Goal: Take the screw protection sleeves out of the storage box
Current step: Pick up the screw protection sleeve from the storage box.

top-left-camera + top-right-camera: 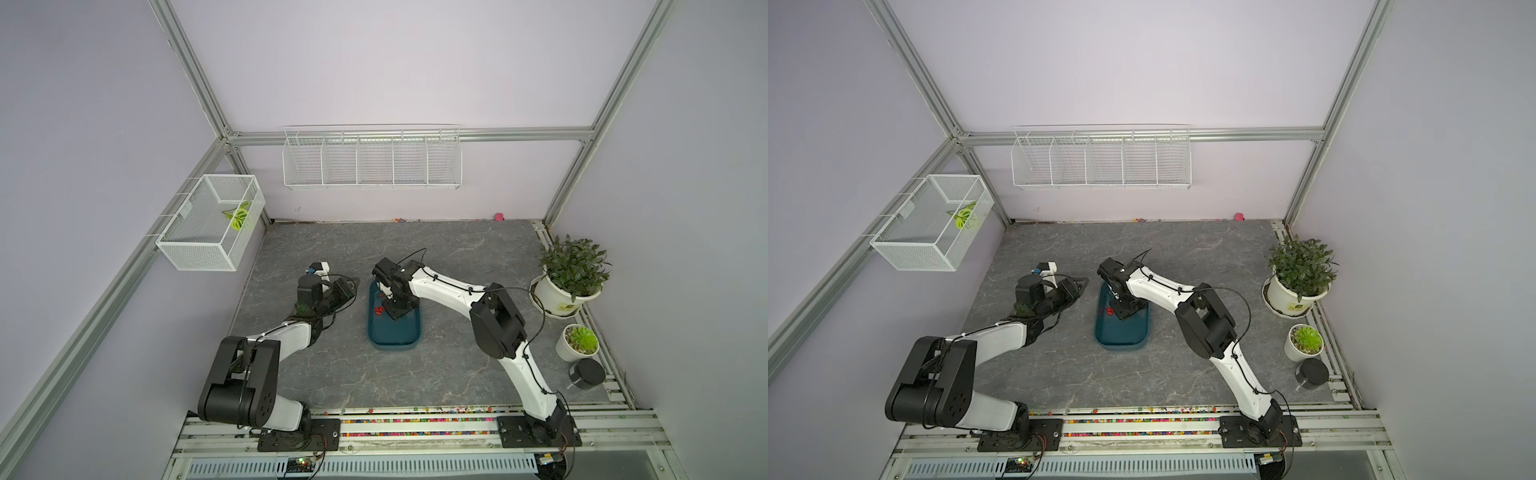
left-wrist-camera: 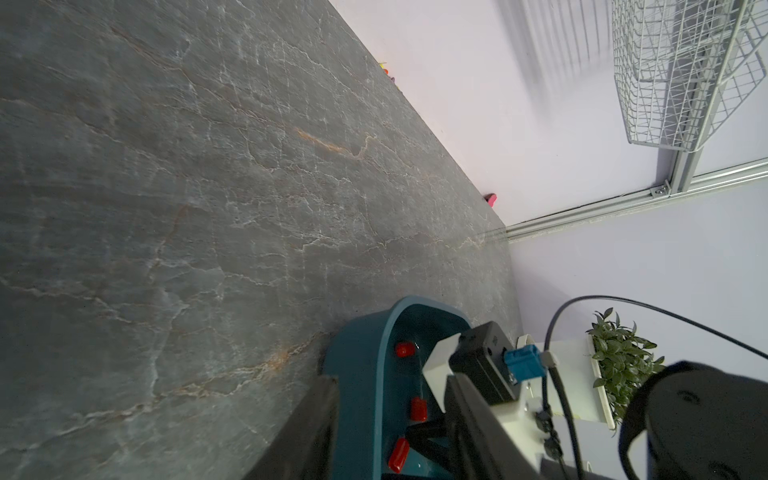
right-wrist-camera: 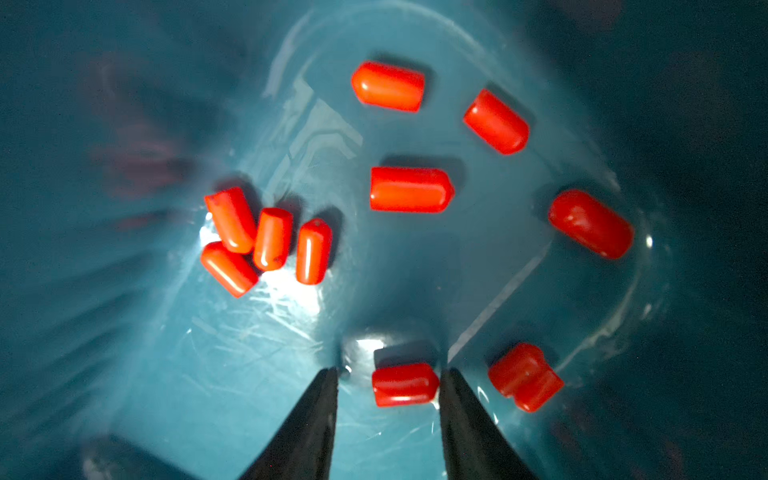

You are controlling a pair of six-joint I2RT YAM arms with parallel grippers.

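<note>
The dark teal storage box [image 1: 395, 336] [image 1: 1121, 336] sits mid-table. Several red screw protection sleeves [image 1: 378, 310] [image 1: 1109, 311] lie at its far end. My right gripper [image 1: 394, 316] [image 3: 388, 370] reaches down inside the box, open. One sleeve [image 3: 405, 384] lies between its fingertips, against one finger and clear of the other. More sleeves [image 3: 266, 241] are scattered on the floor beyond. My left gripper [image 1: 353, 282] [image 2: 390, 376] hangs just left of the box's far corner, turned sideways, jaws apart. The box rim [image 2: 361, 353] and three sleeves [image 2: 404, 350] show between its fingers. I cannot tell whether they touch the box.
A potted plant [image 1: 569, 270], a small succulent pot [image 1: 579, 343] and a black cylinder [image 1: 587, 374] line the right edge. A mesh basket [image 1: 212, 224] and a wire rack [image 1: 372, 160] hang on the walls. A pink blob [image 1: 498, 216] lies by the back wall. Coloured beads [image 1: 415, 420] fill the front rail.
</note>
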